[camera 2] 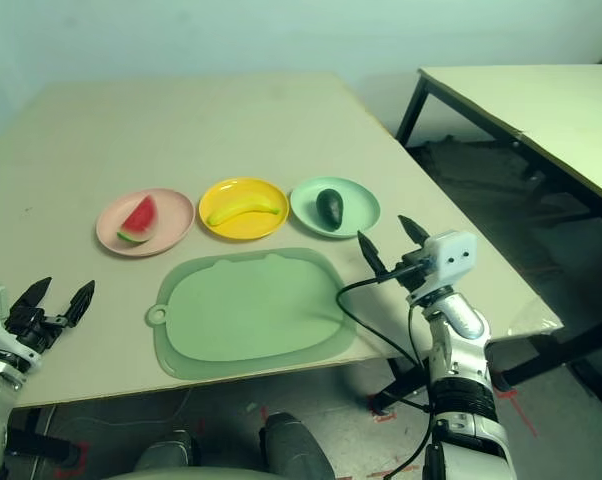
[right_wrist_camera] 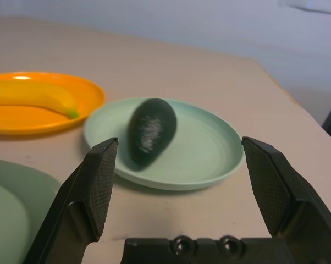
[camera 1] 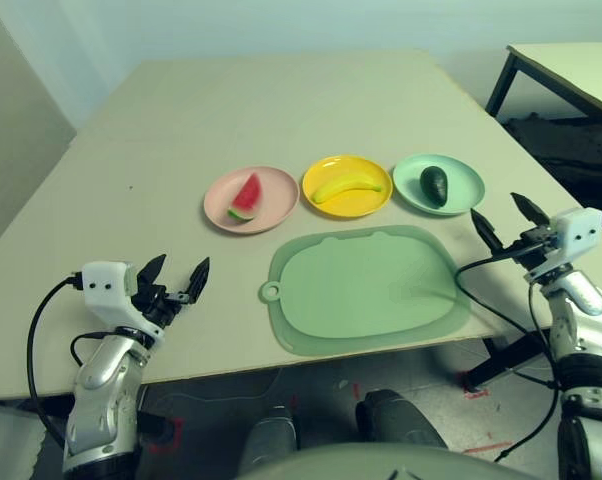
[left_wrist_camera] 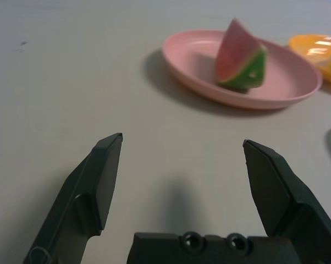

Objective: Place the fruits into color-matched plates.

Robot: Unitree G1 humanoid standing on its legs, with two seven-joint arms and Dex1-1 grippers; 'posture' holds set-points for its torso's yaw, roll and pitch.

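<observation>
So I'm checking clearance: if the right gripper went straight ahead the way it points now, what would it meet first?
Most likely the mint green plate, with the avocado lying on it. The open right gripper points level at it over bare table, though depth is hard to judge.

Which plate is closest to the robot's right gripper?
The green plate with the avocado, at the right end of the row; the right gripper hovers beside it.

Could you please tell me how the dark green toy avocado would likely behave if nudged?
The dark green toy avocado looks smooth and rounded, so it would probably roll or slide. The raised rim of the mint green round plastic plate might contain it.
</observation>
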